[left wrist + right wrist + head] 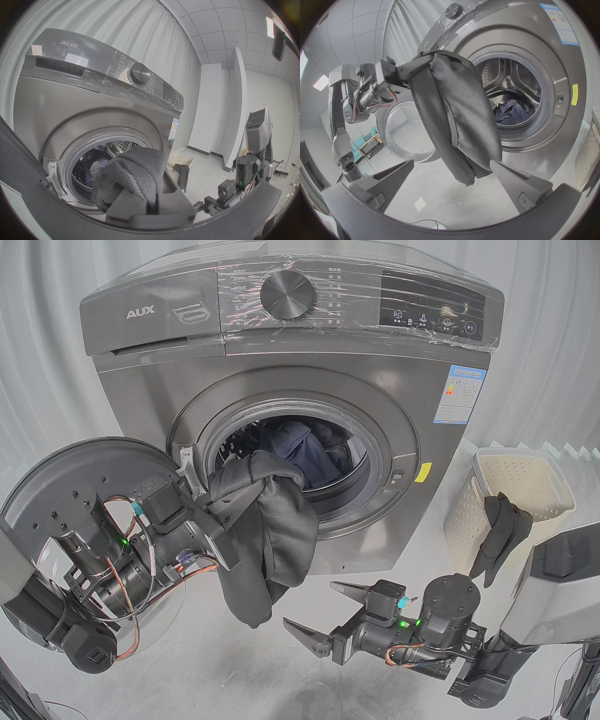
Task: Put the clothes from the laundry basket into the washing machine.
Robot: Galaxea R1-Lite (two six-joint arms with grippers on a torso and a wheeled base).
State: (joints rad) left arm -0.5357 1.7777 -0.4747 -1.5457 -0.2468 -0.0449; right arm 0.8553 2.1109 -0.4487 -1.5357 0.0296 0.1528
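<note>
Left gripper [242, 499] is clenched on a dark grey knit garment [278, 537] that hangs in a limp fold just in front of the washing machine [375, 377]'s round port. Right gripper [309, 604] is released and empty, its two ribbed wedge fingers spread, to the right of the cloth's lower end and apart from it. Three garments total: the held one, one navy piece [306, 449] past the left gripper in the steel drum, and one black piece [503, 530] draped over the rim of the cream perforated laundry basket [464, 521], beyond the right gripper.

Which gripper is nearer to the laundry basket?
Right. The right gripper hangs near the laundry basket, on its left; the left gripper holds a garment at the opening of the washing machine.
</note>
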